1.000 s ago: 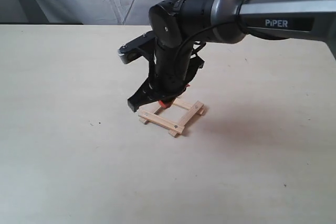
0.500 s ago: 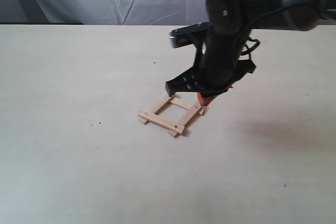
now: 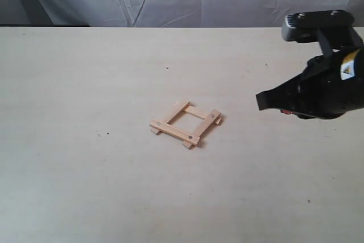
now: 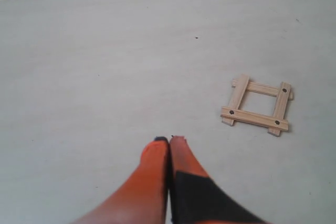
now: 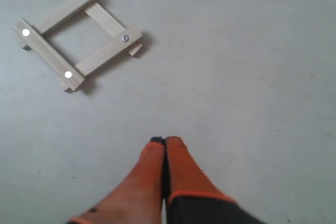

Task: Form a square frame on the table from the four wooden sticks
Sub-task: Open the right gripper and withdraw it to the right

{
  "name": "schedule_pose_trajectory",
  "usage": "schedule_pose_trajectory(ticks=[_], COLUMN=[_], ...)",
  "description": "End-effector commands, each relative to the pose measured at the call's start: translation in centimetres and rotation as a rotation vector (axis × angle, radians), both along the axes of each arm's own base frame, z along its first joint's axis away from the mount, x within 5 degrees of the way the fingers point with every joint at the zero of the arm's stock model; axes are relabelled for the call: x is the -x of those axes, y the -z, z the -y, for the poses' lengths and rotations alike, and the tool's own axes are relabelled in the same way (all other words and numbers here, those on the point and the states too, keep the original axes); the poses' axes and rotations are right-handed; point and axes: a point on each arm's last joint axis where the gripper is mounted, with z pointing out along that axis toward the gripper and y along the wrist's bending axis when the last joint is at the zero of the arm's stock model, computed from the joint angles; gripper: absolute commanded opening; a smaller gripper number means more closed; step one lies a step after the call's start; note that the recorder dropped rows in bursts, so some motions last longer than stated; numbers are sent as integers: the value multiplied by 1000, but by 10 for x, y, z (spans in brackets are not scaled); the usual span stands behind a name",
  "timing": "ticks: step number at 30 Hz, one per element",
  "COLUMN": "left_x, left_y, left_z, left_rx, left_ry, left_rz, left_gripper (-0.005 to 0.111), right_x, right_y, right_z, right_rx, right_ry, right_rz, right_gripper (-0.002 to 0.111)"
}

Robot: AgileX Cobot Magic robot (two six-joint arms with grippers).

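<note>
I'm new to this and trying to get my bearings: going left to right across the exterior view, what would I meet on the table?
tiny dark speck → square frame of wooden sticks → robot's right hand, above the table at the right edge.

Observe that the right gripper [image 3: 286, 111], at the right of the exterior view, belongs to an arm cut off by the frame's right edge. Its black housing [image 3: 318, 92] hides all but a sliver of red at the fingertips, so you cannot judge the jaws from there.

In the wrist views the left gripper [image 4: 169, 141] and the right gripper's orange fingers [image 5: 152, 171] are blurred and run out of the frame.

On the square frame [image 3: 186, 123], the lower sticks [image 5: 107, 19] are hidden wherever another crosses over them. The corner dots [image 5: 125, 38] are too small to tell holes from pins.

The table [image 3: 85, 186] runs past the left, right and lower edges of the exterior view.
</note>
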Motion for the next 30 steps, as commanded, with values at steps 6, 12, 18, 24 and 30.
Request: schedule_pose_trajectory(ticks=[6,12,18,24,30], left_x=[1,1,0,0,0], left_y=[0,0,0,-1,-1], left_z=[-2,-2,-2,-3,-3], left_rx=[-24,-24,-26,-30,-30], left_ry=[-6,-6,-6,-6,-6], left_rz=[13,13,16,19,19], left_gripper=[0,0,0,0,0], right_x=[36,39,46,68,85], right_y=[-35,-41,-48,-64,-64], right_z=[21,22,27,39,66], right_rx=[-66,-86,-88,-151,-189], right_ry=[3,4,-2,5,157], right_rz=[151,185,237,347,411], right_gripper=[-1,-1,-1,-1,-1])
